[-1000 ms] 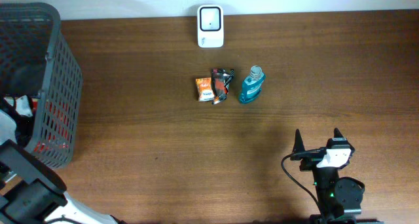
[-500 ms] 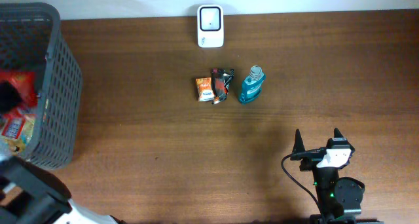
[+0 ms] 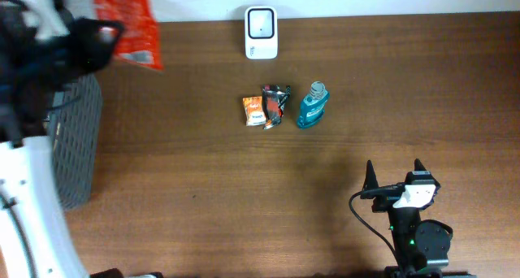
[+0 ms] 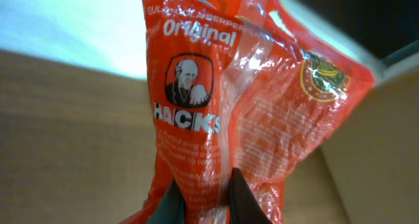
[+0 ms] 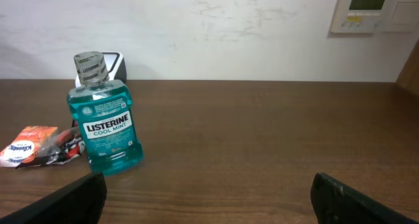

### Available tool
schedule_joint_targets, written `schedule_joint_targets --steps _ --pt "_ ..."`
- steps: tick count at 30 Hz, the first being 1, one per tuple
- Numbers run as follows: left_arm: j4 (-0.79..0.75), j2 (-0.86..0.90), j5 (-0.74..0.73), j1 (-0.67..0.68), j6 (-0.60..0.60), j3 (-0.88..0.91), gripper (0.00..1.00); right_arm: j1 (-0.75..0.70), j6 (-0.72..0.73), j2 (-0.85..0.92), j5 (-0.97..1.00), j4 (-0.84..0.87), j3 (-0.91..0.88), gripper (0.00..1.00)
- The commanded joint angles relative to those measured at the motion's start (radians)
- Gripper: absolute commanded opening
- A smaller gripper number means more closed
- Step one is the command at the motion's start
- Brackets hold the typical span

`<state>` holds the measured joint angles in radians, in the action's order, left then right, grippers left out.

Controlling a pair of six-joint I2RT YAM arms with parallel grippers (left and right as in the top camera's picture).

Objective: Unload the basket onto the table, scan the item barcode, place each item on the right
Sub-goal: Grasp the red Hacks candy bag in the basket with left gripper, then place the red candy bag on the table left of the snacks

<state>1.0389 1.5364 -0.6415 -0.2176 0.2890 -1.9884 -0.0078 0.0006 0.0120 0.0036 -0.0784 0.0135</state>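
Observation:
The item, a red Hacks candy bag (image 3: pixel 127 28) (image 4: pixel 216 99), hangs in the air over the table's far left corner. My left gripper (image 3: pixel 96 36) (image 4: pixel 206 196) is shut on it, pinching its lower part between both fingers (image 4: pixel 243 199). A barcode shows on the bag's face seen from overhead. The white scanner (image 3: pixel 261 32) stands at the back middle of the table. My right gripper (image 3: pixel 394 174) (image 5: pixel 209 204) rests open near the front right, with nothing between its fingers.
A grey basket (image 3: pixel 80 140) stands at the left edge, under the left arm. An orange packet (image 3: pixel 254 110), a dark packet (image 3: pixel 277 104) and a blue Listerine bottle (image 3: pixel 312 106) (image 5: pixel 105 126) lie mid-table in front of the scanner.
My left gripper closed on the red bag inside the basket and lifted it out, up and toward the far left corner. The right arm has not moved.

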Motion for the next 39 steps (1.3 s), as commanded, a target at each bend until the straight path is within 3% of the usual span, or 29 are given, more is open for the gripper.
schedule_joint_targets --steps 1,3,6,8,15,16,18,19,21,22,23,24,29,33,37,39 --pt "0.055 0.077 0.365 0.253 0.014 0.041 0.00 -0.006 0.008 -0.006 0.008 -0.004 -0.008 0.98" --pt "0.058 0.151 0.566 0.374 0.053 0.078 0.00 -0.006 0.008 -0.006 0.008 -0.004 -0.008 0.98" --pt "0.104 0.285 0.809 0.486 0.221 0.106 0.00 -0.006 0.008 -0.006 0.008 -0.004 -0.008 0.98" --pt "0.131 0.376 0.815 0.526 0.272 0.107 0.00 -0.006 0.008 -0.006 0.008 -0.004 -0.008 0.99" --pt "0.134 0.662 0.814 0.566 0.276 0.107 0.00 -0.006 0.008 -0.006 0.008 -0.004 -0.008 0.98" --pt "0.130 0.675 0.815 0.566 0.275 0.107 0.04 -0.006 0.008 -0.006 0.008 -0.004 -0.008 0.98" --pt "0.114 0.676 0.814 0.566 0.263 0.105 0.65 -0.006 0.008 -0.006 0.008 -0.004 -0.008 0.98" --pt "0.110 0.676 0.814 0.566 0.218 0.085 0.73 -0.006 0.008 -0.006 0.008 -0.004 -0.008 0.99" --pt "0.127 0.670 0.814 0.566 0.175 0.042 0.79 -0.006 0.008 -0.006 0.008 -0.004 -0.008 0.98" --pt "0.154 0.662 0.814 0.563 0.158 -0.008 0.82 -0.006 0.008 -0.006 0.008 -0.004 -0.008 0.98" --pt "0.197 0.653 0.814 0.556 0.142 -0.095 0.92 -0.006 0.008 -0.006 0.008 -0.004 -0.008 0.99" --pt "0.229 0.648 0.815 0.549 0.119 -0.168 0.93 -0.006 0.008 -0.006 0.008 -0.004 -0.008 0.98" --pt "0.391 0.631 0.842 0.440 -0.114 -0.661 0.95 -0.006 0.008 -0.006 0.008 -0.004 -0.008 0.99" --pt "0.475 0.612 0.947 0.209 -0.116 -0.951 0.99 -0.006 0.008 -0.006 0.008 -0.004 -0.008 0.98" --pt "0.546 0.612 0.953 -0.064 -0.111 -0.971 1.00 -0.006 0.008 -0.006 0.008 -0.004 -0.008 0.98" --pt "0.553 0.612 0.952 -0.196 -0.029 -0.903 1.00 -0.006 0.008 -0.006 0.008 -0.004 -0.008 0.98"
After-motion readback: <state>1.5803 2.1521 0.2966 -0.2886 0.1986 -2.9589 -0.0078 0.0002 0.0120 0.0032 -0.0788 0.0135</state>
